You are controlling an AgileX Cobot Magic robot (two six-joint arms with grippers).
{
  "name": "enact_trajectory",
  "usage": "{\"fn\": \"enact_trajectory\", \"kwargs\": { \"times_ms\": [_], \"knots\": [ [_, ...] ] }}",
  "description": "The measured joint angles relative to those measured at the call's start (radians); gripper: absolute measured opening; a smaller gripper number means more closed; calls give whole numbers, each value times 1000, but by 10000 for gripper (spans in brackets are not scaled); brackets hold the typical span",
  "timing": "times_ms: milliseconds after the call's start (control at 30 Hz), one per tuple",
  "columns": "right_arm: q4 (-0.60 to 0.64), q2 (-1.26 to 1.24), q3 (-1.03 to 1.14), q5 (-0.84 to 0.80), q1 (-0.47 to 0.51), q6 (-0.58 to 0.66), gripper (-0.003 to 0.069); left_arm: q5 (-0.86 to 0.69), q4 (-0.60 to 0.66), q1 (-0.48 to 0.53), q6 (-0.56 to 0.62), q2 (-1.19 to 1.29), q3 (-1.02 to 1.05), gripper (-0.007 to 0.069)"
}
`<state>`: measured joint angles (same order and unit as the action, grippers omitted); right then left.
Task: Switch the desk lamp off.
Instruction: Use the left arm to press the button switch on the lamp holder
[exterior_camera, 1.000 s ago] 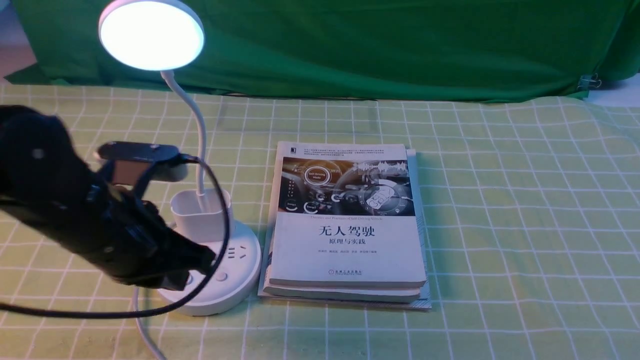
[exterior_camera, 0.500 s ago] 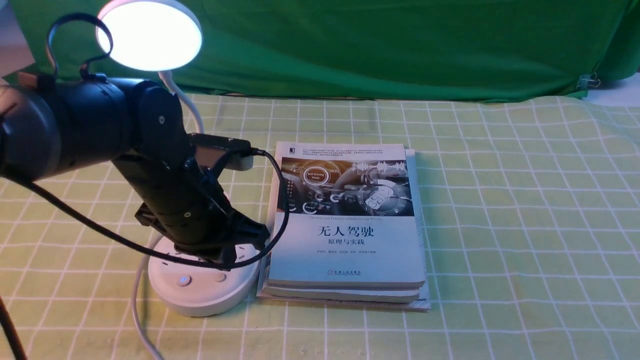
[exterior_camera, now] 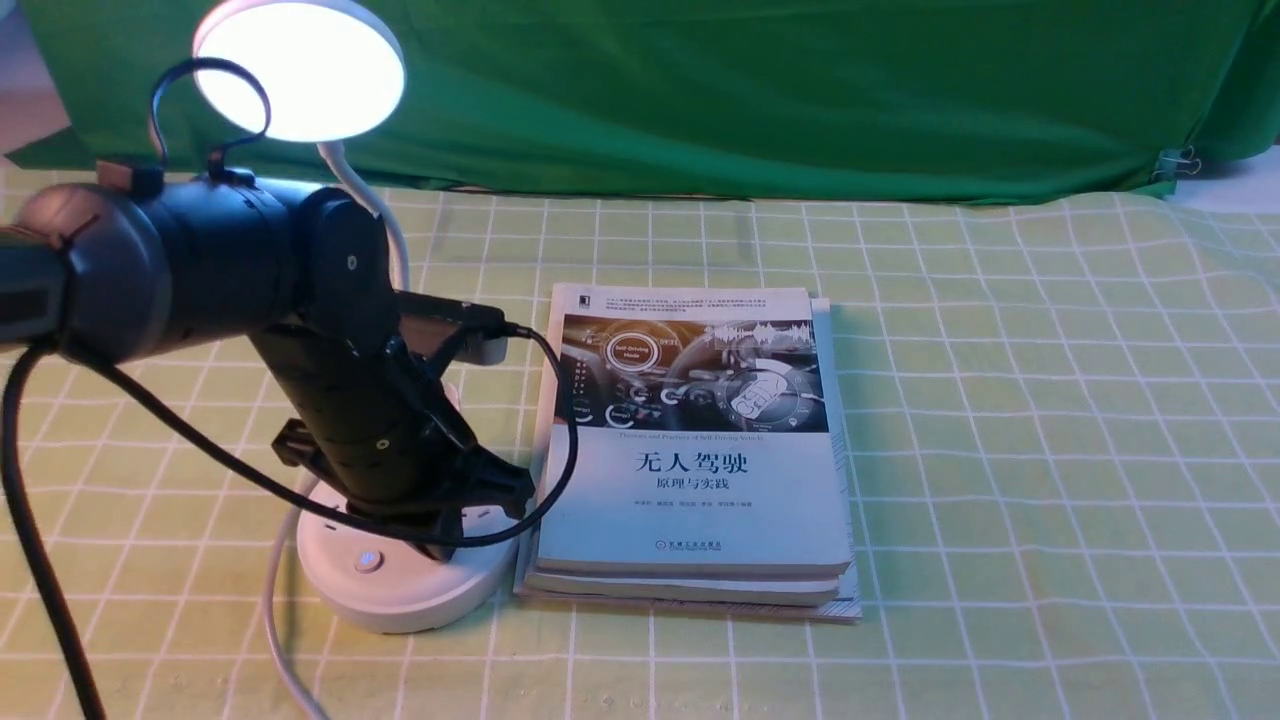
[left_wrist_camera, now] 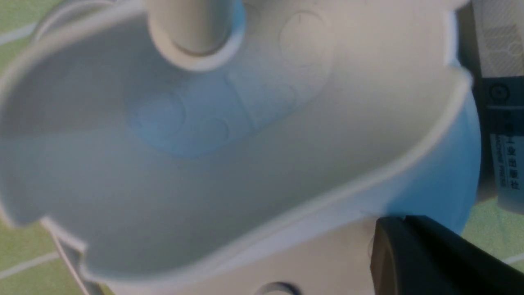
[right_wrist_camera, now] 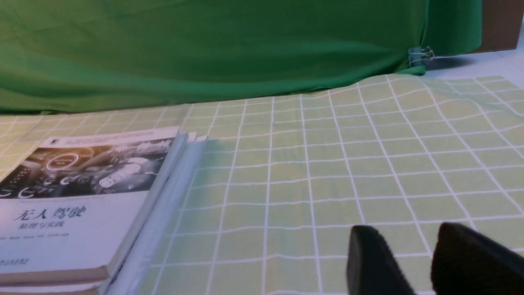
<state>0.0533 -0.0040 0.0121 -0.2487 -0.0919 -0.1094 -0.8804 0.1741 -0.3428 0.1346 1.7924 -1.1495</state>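
Reaching onto the lit desk lamp by the left edge of the desk, the left pincer shows its wrist camera both fingers; opening: closed.

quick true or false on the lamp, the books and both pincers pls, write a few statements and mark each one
1. The books lie to the robot's right of the desk lamp. True.
2. The left pincer hangs over the books. False: it is down at the lamp's round base.
3. The desk lamp is lit. True.
4. The right pincer grips a book. False: it is open and holds nothing, above the checked cloth.
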Motion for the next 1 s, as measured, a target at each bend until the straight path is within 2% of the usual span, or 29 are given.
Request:
{"fn": "enact_trajectory", "kwargs": {
  "times_ms": [300,667,1000],
  "knots": [
    [0,0,0,0,0,0,238,-15,3,0,-1,22,-14,1],
    [0,0,0,0,0,2,238,-17,0,-20,-28,-63,-8,1],
    [0,0,0,-2,0,0,238,-13,-7,-24,-33,18,-11,1]
  ]
}}
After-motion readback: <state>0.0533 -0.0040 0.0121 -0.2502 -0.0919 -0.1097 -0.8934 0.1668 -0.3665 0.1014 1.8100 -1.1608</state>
